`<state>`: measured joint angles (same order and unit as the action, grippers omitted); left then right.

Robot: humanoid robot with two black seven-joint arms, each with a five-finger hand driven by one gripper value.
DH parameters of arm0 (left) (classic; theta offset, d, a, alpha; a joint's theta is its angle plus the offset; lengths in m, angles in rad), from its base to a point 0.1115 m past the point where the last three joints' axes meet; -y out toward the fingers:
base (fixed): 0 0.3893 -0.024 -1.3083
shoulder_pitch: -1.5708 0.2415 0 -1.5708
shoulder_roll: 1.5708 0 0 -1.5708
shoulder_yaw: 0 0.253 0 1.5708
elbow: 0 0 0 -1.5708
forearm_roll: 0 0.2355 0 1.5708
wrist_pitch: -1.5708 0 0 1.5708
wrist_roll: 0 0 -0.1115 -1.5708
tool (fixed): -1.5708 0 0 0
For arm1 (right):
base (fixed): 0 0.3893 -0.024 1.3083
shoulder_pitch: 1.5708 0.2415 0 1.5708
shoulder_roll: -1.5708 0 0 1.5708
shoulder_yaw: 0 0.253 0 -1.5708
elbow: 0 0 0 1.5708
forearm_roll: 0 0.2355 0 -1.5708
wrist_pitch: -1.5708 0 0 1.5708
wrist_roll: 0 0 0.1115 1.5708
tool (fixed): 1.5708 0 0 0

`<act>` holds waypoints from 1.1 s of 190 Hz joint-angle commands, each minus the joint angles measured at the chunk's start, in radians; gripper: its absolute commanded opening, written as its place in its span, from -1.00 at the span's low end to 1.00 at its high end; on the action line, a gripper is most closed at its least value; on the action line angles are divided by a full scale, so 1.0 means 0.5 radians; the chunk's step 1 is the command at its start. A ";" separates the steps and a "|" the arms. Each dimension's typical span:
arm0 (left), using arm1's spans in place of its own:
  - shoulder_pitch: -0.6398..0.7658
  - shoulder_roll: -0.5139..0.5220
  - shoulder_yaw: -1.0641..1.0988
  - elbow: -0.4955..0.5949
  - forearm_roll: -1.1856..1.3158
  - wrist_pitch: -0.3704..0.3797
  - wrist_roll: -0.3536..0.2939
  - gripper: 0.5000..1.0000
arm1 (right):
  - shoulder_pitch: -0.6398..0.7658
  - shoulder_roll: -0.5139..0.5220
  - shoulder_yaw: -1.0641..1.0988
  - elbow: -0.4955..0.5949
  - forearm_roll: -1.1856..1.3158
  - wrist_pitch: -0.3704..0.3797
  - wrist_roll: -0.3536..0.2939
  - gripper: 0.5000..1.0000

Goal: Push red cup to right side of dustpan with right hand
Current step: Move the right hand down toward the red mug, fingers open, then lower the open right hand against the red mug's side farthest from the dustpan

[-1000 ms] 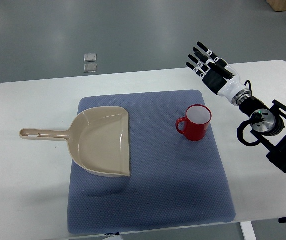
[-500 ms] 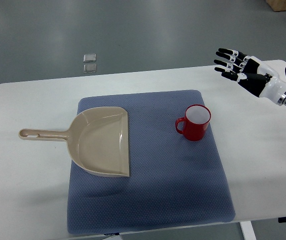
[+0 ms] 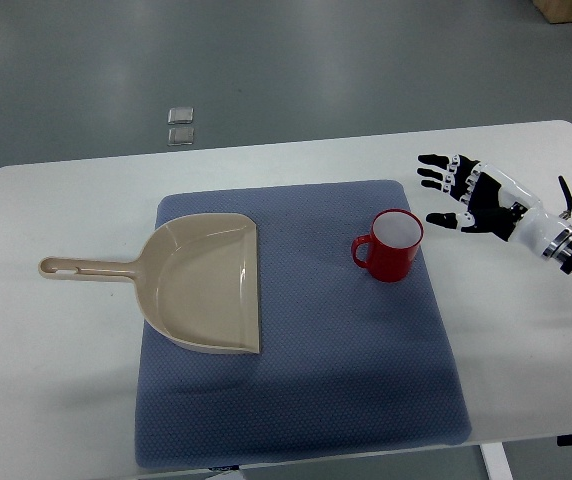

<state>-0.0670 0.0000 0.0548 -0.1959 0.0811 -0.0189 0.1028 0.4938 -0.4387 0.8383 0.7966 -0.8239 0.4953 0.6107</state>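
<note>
You get bright, even light from above, soft faint shadows beside the cup (image 3: 390, 246) and dustpan (image 3: 204, 282), a sharp picture with no glare or blur.

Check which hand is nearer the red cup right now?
Right. The right hand hovers open just right of the red cup, not touching it. The left hand is out of view.

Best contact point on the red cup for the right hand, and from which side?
Take the red ceramic cup on its bare right wall, coming in from the right. It stands upright on the blue mat with its handle pointing left toward the beige plastic dustpan, and the open right hand is on that side, apart from it.
</note>
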 commanded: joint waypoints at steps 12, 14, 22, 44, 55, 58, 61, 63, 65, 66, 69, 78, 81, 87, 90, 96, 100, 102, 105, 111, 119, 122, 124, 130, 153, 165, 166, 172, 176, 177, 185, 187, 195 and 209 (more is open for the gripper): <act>0.005 0.000 -0.002 -0.001 0.000 0.001 0.000 1.00 | -0.012 0.061 -0.008 -0.084 -0.006 -0.064 0.000 0.74; 0.005 0.000 -0.002 -0.001 0.000 0.001 0.000 1.00 | -0.012 0.064 -0.008 -0.090 -0.006 -0.067 0.000 0.74; 0.005 0.000 -0.002 -0.001 0.000 0.001 0.000 1.00 | -0.012 0.080 -0.005 -0.102 -0.003 -0.073 0.000 0.74; 0.011 0.000 -0.002 -0.001 0.000 0.001 0.000 1.00 | -0.024 0.101 -0.008 -0.111 0.000 -0.079 0.000 0.74; 0.011 0.000 -0.002 -0.001 0.000 0.001 0.000 1.00 | -0.049 0.101 -0.005 -0.111 0.000 -0.079 0.000 0.74; 0.011 0.000 0.001 -0.001 0.000 -0.002 0.000 1.00 | -0.052 0.101 -0.001 -0.111 0.003 -0.076 0.000 0.74; 0.011 0.000 0.001 -0.004 0.000 -0.002 0.000 1.00 | -0.052 0.107 0.002 -0.108 0.003 -0.076 0.000 0.74; 0.014 0.000 0.001 -0.004 0.000 -0.002 0.000 1.00 | -0.055 0.113 0.002 -0.108 0.007 -0.073 0.000 0.74; 0.014 0.000 0.004 -0.004 0.000 -0.002 0.000 1.00 | -0.055 0.117 0.002 -0.105 0.007 -0.073 0.000 0.74; 0.014 0.000 0.004 -0.004 0.000 -0.002 0.000 1.00 | -0.055 0.117 0.002 -0.105 0.007 -0.073 0.000 0.74; 0.014 0.000 0.004 -0.004 0.000 -0.002 0.000 1.00 | -0.058 0.123 -0.001 -0.105 0.007 -0.070 0.000 0.74; 0.014 0.000 0.004 -0.004 0.000 -0.002 0.000 1.00 | -0.061 0.126 -0.001 -0.105 0.003 -0.067 0.000 0.74; 0.014 0.000 0.004 -0.004 0.000 -0.002 0.000 1.00 | -0.061 0.126 -0.001 -0.105 0.007 -0.067 0.000 0.74; 0.014 0.000 0.001 -0.004 0.000 -0.002 0.000 1.00 | -0.061 0.126 -0.001 -0.105 0.007 -0.061 0.000 0.74; 0.014 0.000 0.004 -0.004 0.000 -0.002 0.000 1.00 | -0.064 0.129 -0.001 -0.099 0.007 -0.061 0.000 0.74; 0.014 0.000 0.001 -0.004 0.000 0.001 0.000 1.00 | -0.067 0.129 -0.005 -0.093 0.007 -0.061 0.000 0.74; 0.014 0.000 0.001 -0.004 0.000 -0.002 0.000 1.00 | -0.070 0.132 -0.005 -0.090 0.007 -0.058 0.000 0.74; 0.014 0.000 0.001 -0.004 0.000 -0.002 0.000 1.00 | -0.073 0.135 -0.005 -0.090 0.007 -0.061 0.000 0.74; 0.014 0.000 0.001 -0.004 0.000 0.001 0.000 1.00 | -0.076 0.138 -0.005 -0.090 0.007 -0.058 0.000 0.74; 0.014 0.000 0.001 -0.004 0.000 -0.002 0.000 1.00 | -0.083 0.138 -0.005 -0.090 0.007 -0.061 0.000 0.74; 0.014 0.000 0.001 -0.004 0.000 -0.002 0.000 1.00 | -0.092 0.138 -0.005 -0.087 0.007 -0.061 0.000 0.74; 0.014 0.000 0.001 -0.004 0.000 -0.002 0.000 1.00 | -0.095 0.138 -0.005 -0.087 0.007 -0.061 0.000 0.74; 0.014 0.000 0.001 -0.004 0.000 -0.002 0.000 1.00 | -0.095 0.138 -0.005 -0.087 0.007 -0.061 0.000 0.74; 0.014 0.000 0.001 -0.004 0.000 0.001 0.000 1.00 | -0.098 0.141 -0.005 -0.084 0.007 -0.058 0.000 0.74; 0.014 0.000 0.001 -0.004 0.000 -0.002 0.000 1.00 | -0.113 0.141 -0.020 -0.081 0.003 -0.055 0.000 0.74; 0.017 0.000 0.001 -0.004 0.000 -0.002 0.000 1.00 | -0.119 0.141 -0.032 -0.078 0.003 -0.055 0.000 0.74; 0.017 0.000 0.001 -0.004 0.000 0.001 0.000 1.00 | -0.122 0.141 -0.032 -0.078 0.003 -0.055 0.000 0.74; 0.017 0.000 0.001 -0.004 0.000 0.001 0.000 1.00 | -0.129 0.141 -0.041 -0.072 0.003 -0.058 0.000 0.74; 0.017 0.000 0.001 -0.004 0.000 0.001 0.000 1.00 | -0.129 0.141 -0.044 -0.071 0.003 -0.058 0.000 0.74; 0.017 0.000 0.001 -0.004 0.000 0.001 0.000 1.00 | -0.129 0.141 -0.047 -0.071 0.000 -0.058 0.000 0.74; 0.017 0.000 0.001 -0.004 0.000 0.001 0.000 1.00 | -0.132 0.141 -0.047 -0.071 0.003 -0.058 0.000 0.74; 0.017 0.000 0.001 -0.004 0.000 0.001 0.000 1.00 | -0.132 0.141 -0.047 -0.068 0.000 -0.058 0.000 0.74; 0.017 0.000 0.001 -0.004 0.000 0.001 0.000 1.00 | -0.135 0.141 -0.047 -0.068 0.000 -0.061 0.000 0.74; 0.017 0.000 0.001 -0.004 0.000 0.001 0.000 1.00 | -0.147 0.141 -0.047 -0.071 0.000 -0.070 0.000 0.74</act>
<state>-0.0583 0.0000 0.0546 -0.1980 0.0814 -0.0184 0.1027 0.4275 -0.3683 0.8152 0.7610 -0.8233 0.4653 0.6109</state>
